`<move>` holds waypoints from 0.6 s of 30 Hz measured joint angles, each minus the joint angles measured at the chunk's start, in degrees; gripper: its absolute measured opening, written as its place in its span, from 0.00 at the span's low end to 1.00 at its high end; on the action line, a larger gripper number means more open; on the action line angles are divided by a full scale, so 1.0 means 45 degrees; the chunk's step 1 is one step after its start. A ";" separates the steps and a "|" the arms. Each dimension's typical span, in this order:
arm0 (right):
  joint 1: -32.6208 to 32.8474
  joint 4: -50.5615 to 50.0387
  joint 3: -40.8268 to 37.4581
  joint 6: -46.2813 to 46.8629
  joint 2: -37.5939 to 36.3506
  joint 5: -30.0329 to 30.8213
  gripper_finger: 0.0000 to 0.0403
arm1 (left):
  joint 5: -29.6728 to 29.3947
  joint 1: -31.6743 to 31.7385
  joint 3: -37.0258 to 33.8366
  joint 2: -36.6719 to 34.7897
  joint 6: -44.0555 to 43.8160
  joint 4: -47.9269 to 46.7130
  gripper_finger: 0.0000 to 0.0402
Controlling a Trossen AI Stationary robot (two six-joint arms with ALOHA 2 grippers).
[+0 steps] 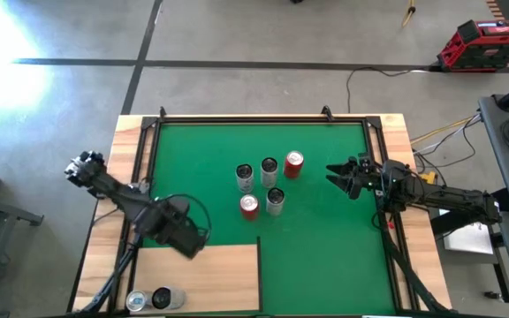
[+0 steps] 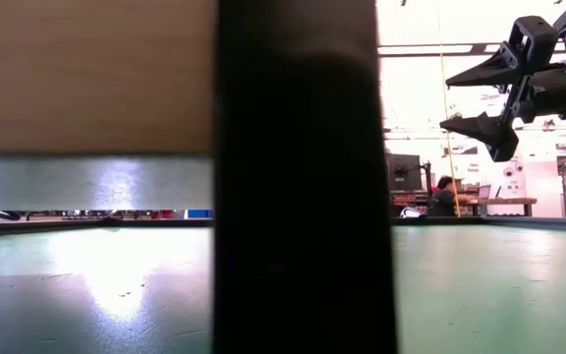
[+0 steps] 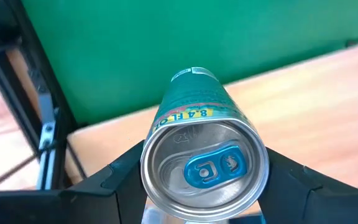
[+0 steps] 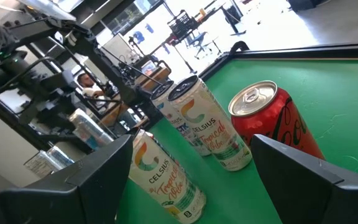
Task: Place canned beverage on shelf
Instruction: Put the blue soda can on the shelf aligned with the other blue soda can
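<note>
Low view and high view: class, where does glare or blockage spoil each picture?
Low view: a dark upright bar blocks the middle, and glare washes out the bright room behind the right hand. High view: a white glare patch bleaches the floor at the upper left.

Five cans (image 1: 268, 185) on green mat (image 1: 325, 256)

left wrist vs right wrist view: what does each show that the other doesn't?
Only the left wrist view: the teal can held between the left tool's fingers, seen top-on with a blue tab, above the shelf.

Only the right wrist view: the red can and the white Celsius cans standing on the mat ahead of the open right tool, with a person in the room beyond.

Both: the green mat.
</note>
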 joint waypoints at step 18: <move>-0.0003 0.0000 0.0000 0.0000 0.0001 0.0000 0.79 | 0.0103 -0.4825 -0.0768 -0.0008 -0.5398 -0.0022 0.55</move>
